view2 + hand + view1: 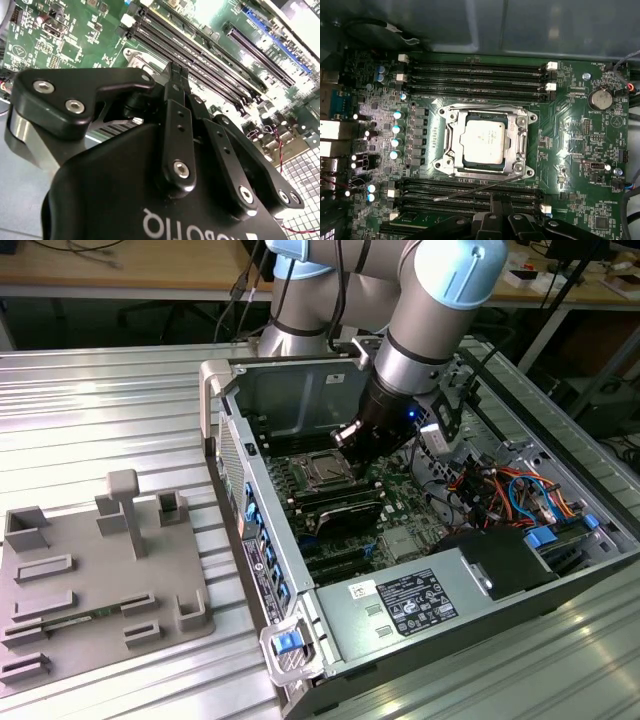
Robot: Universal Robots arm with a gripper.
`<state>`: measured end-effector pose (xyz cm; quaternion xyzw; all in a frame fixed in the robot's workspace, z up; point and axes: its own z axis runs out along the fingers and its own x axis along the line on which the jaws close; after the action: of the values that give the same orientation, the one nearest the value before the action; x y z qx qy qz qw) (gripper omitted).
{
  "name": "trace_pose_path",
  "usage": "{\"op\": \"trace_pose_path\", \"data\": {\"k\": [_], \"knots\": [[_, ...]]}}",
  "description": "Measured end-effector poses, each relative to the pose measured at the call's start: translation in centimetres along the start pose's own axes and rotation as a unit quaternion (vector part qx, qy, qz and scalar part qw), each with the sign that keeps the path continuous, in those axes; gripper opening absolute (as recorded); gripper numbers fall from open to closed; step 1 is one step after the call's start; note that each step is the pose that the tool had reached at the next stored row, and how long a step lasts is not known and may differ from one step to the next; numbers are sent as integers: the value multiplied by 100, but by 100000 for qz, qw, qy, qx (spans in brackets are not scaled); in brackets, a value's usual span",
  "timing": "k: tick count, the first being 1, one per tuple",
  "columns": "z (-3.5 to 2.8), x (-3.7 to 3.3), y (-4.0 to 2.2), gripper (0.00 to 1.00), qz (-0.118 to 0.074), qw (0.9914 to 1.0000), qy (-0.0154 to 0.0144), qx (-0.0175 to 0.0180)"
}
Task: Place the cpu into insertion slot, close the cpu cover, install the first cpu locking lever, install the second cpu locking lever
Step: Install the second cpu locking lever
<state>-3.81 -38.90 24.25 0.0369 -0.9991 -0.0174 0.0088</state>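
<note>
In the first wrist view the cpu (485, 140), a silvery square chip, lies flat in the insertion slot (443, 165) on the green board. The cpu cover (451, 142), a silver frame, lies closed over the chip's edges. A thin wire locking lever (480, 188) sticks out at a slant over the memory slots beside the socket, unlatched. My gripper (501, 206) is shut with nothing seen between its fingertips, which hover just past the lever. In the second wrist view the gripper (176, 71) tapers to one closed tip over the board. In the exterior view the gripper (348, 436) hangs just to the right of the socket (324, 471).
Long black memory slots (475, 75) flank the socket on two sides. The open computer case (232, 455) has tall metal walls. Orange and blue cables (500, 490) and a power supply (420, 605) lie towards the exterior view's right. A grey fixture plate (100, 580) rests on the table outside.
</note>
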Motion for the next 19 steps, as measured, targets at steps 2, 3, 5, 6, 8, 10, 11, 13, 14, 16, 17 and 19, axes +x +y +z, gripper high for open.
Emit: {"op": "trace_pose_path", "data": {"k": [2,3,5,6,8,10,11,13,14,16,17,19], "knots": [[0,7,-2,11,3,100000,-1,-2],[0,12,-5,11,6,100000,-2,-1],[0,13,-5,11,4,100000,-1,0],[0,13,-5,11,5,100000,0,2],[0,13,-5,11,6,100000,-1,-1],[0,14,-5,11,4,100000,0,0],[0,14,-6,11,6,100000,-2,0],[1,15,-7,11,16,100000,-2,1],[4,15,-8,11,13,100000,-5,-5],[14,57,-6,11,0,100000,8,8],[30,90,-3,11,7,100000,-1,-1],[60,158,1,11,2,100000,-1,-5]]}}
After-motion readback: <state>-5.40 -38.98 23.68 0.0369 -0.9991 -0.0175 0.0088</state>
